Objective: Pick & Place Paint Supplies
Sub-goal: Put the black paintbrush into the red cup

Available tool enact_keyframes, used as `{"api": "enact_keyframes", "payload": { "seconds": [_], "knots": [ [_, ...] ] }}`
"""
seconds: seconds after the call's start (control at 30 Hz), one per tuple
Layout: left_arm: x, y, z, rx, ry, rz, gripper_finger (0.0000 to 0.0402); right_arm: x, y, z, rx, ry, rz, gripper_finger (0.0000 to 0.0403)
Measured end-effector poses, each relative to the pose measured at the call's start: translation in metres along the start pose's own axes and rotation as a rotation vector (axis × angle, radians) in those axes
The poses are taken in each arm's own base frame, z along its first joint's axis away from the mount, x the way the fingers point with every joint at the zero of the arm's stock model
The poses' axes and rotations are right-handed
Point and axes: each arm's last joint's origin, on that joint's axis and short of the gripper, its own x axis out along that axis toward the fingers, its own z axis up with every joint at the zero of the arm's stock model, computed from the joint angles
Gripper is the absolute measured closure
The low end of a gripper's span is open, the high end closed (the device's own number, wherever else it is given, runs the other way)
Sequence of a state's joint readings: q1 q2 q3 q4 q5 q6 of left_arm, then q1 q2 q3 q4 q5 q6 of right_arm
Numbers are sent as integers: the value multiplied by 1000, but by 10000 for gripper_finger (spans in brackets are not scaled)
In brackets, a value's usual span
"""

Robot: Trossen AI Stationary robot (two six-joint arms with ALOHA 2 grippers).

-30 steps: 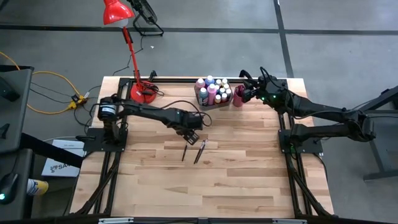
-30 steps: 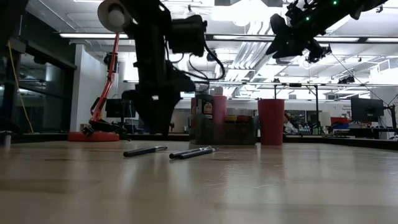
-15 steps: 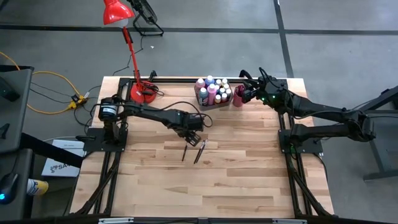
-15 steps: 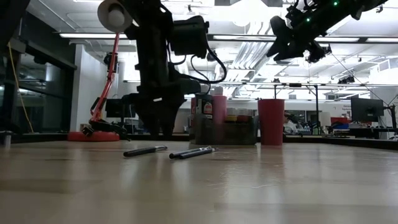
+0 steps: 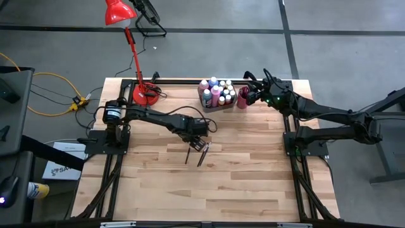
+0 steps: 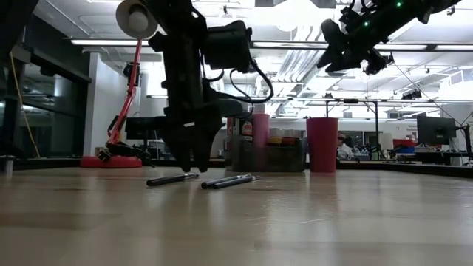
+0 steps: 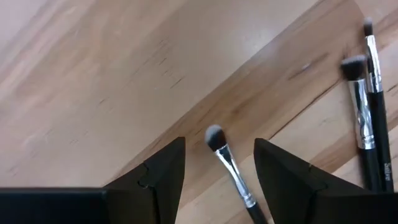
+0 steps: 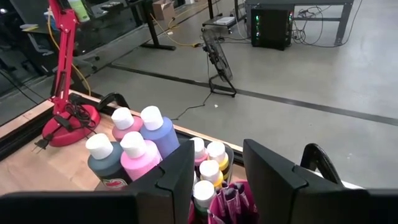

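Note:
Three thin dark-handled paintbrushes lie flat on the wooden table: a single one (image 5: pixel 188 155) and a pair (image 5: pixel 203 154) side by side. My left gripper (image 5: pixel 198 144) hangs just above them, pointing down and open. Its fingers stand on either side of the single brush's bristle end (image 7: pixel 215 136) without touching it. The paint bottles (image 5: pixel 217 94) stand in a grey bin at the table's far edge, next to a red cup (image 5: pixel 243 99). My right gripper (image 5: pixel 248 95) waits open above the cup, with nothing between its fingers.
A red desk lamp (image 5: pixel 136 63) stands with its base at the far left of the table. In the right wrist view the bottles (image 8: pixel 140 146) are crowded in the bin and the cup (image 8: pixel 231 202) is just below the fingers. Bare wood lies toward the near edge.
My left gripper has sunk toward the table and shifted a little toward the near edge, coming down over the single brush. Its fingers have stayed open. The brushes have not moved.

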State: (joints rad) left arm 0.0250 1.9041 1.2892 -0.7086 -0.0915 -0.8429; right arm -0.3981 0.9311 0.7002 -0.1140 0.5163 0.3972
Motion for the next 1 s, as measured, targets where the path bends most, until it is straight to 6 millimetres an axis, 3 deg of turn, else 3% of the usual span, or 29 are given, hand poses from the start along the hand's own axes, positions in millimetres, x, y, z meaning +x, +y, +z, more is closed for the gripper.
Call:
{"api": "enact_keyframes", "payload": {
  "seconds": [0.23, 0.43, 0.7, 0.87, 1.0],
  "knots": [
    [10, -1, -1, 4, 19, 9, 240, 0, 0, 0, 2, 1, 1, 272],
    [23, -5, -9, 42, 68, 35, 295, 0, 0, -1, -1, 10, 13, 272],
    [24, -6, -11, 125, 67, 48, 390, 0, 0, -1, -2, 18, 21, 272],
    [23, -9, -9, 239, 71, 16, 398, 0, 1, -1, -5, 30, 48, 272],
    [10, -19, 1, 338, 35, -34, 400, 0, 2, -2, -15, 48, 89, 272]
  ]
}}
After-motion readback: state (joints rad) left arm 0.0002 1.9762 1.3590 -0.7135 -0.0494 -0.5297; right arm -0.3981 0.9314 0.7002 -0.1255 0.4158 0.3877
